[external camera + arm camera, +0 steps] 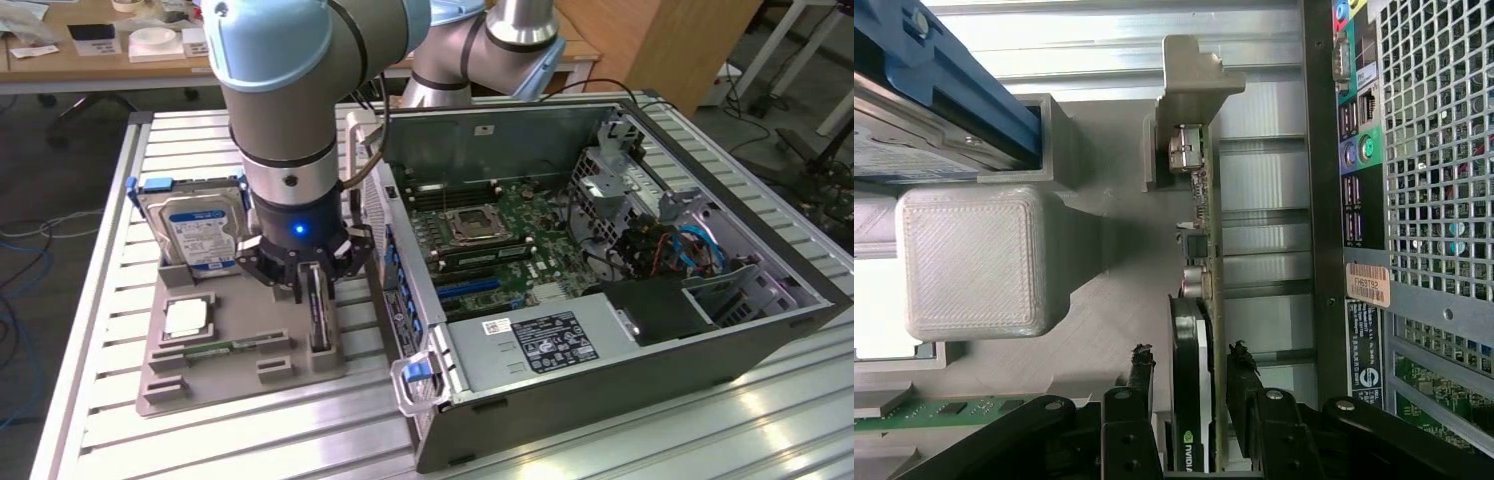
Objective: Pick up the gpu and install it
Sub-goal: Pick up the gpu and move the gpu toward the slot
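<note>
The gpu (320, 318) is standing on its long edge in a slot of a gray holder tray (227, 375). The tray is lying on a ribbed metal table (174, 140), just beside an open computer case (601, 250). The gripper (316, 272) is hanging straight down over the card.

In the wrist view, the gripper (1189, 372) is straddling the gpu (1201, 290). One of the fingers (1139, 370) is standing off the black cooler with a gap showing, and the other is sitting close to the green board's side. The jaws are spread apart, not clamping the card.

The wrist view is also showing the card's silver bracket (1189, 80) at the end away from the fingers, and the case's rear ports (1359, 190).

The exterior view is showing a hard drive (200, 235) standing in the tray, to the exterior view's left of the arm. It is also showing the motherboard (494, 240) lying inside the case.
</note>
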Available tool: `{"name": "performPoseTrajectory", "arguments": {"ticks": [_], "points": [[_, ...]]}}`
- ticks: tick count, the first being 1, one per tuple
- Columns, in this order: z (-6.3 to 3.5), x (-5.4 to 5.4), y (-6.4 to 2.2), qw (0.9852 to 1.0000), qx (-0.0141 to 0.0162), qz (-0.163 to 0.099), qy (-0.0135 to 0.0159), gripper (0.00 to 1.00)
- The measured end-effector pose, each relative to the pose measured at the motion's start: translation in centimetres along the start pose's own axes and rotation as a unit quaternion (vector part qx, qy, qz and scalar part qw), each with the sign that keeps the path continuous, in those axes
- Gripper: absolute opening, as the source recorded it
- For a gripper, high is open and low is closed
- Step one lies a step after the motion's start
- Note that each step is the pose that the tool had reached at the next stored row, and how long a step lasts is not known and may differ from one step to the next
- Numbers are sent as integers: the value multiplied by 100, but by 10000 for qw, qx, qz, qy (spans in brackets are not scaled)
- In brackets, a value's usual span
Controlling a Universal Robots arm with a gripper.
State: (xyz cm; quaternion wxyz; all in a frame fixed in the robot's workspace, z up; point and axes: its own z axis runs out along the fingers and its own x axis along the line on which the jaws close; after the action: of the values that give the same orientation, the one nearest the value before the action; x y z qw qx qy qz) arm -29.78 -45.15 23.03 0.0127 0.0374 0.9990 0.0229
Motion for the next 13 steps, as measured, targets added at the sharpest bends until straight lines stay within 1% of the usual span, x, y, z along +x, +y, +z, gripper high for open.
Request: {"name": "performPoseTrajectory", "arguments": {"ticks": [6,9,13], "points": [[1,-16,-1,10000,0,0,1,43],[-1,-18,-24,10000,0,0,1,43],[-1,-18,-24,10000,0,0,0,43]]}}
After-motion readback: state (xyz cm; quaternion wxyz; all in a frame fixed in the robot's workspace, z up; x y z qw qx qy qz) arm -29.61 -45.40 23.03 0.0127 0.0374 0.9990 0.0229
